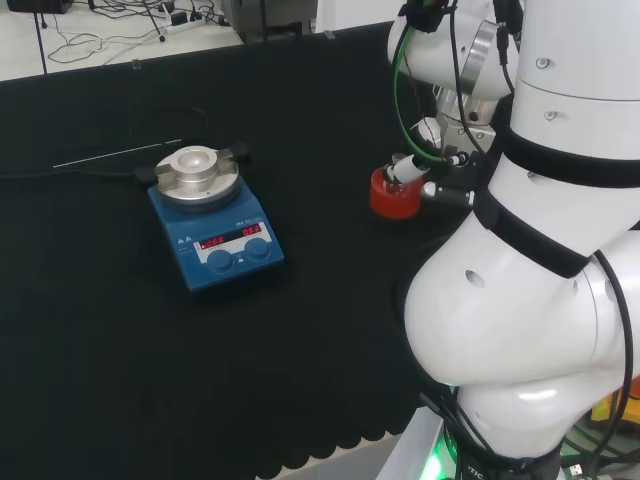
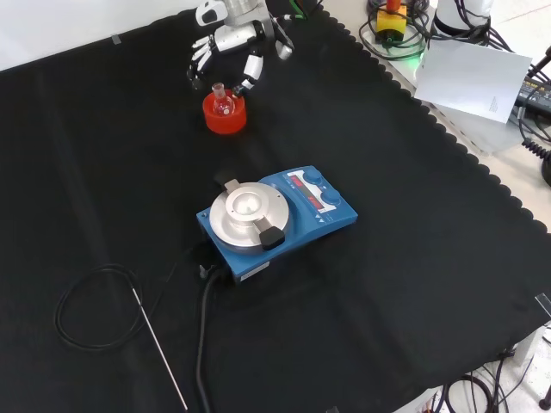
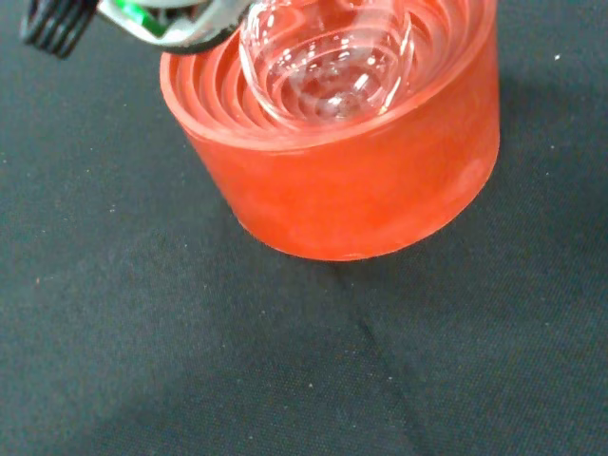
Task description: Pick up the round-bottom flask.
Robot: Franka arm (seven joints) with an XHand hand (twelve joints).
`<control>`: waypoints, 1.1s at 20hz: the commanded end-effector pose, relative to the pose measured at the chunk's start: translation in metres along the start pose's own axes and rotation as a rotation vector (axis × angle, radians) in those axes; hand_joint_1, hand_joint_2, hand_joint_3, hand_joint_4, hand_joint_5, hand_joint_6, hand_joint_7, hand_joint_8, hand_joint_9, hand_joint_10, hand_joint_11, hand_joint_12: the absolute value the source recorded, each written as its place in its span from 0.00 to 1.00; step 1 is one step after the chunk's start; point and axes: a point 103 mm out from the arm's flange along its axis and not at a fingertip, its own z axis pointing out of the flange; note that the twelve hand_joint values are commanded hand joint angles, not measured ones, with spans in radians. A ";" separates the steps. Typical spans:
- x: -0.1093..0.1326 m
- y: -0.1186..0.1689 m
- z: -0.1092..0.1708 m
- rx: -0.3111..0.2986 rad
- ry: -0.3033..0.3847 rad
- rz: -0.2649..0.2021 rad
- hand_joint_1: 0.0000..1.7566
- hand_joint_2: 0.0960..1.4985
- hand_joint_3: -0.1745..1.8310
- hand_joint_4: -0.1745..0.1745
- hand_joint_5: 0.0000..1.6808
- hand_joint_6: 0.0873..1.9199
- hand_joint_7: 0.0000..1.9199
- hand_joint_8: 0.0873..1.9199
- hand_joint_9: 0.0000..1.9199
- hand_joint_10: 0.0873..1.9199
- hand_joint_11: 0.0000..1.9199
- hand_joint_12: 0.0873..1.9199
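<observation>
Front view: hand [image 2: 231, 39] with spread fingers hovers above the round-bottom flask [image 2: 224, 102], whose clear glass barely shows in its red stand [image 2: 225, 118] near the cloth's [image 2: 413, 258] far edge.

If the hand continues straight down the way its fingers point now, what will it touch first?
Most likely the round-bottom flask seated in the red ribbed stand: the hand hovers just above it, fingers spread around its neck. Depth is uncertain.

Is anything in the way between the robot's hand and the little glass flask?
No, nothing visible. The hand hangs right above the round-bottom flask, which sits in its red ribbed stand. The blue stirrer plate stands well apart, nearer the front view's camera.
</observation>
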 end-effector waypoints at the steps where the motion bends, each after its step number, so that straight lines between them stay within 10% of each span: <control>1: 0.001 0.002 0.004 -0.012 0.006 0.000 0.49 0.40 0.38 0.42 0.34 0.12 0.14 0.33 0.23 0.33 0.04 0.73; 22: 0.006 0.013 0.001 -0.061 -0.002 0.007 0.52 0.39 0.40 0.35 0.41 0.29 0.19 0.34 0.26 0.32 0.07 0.72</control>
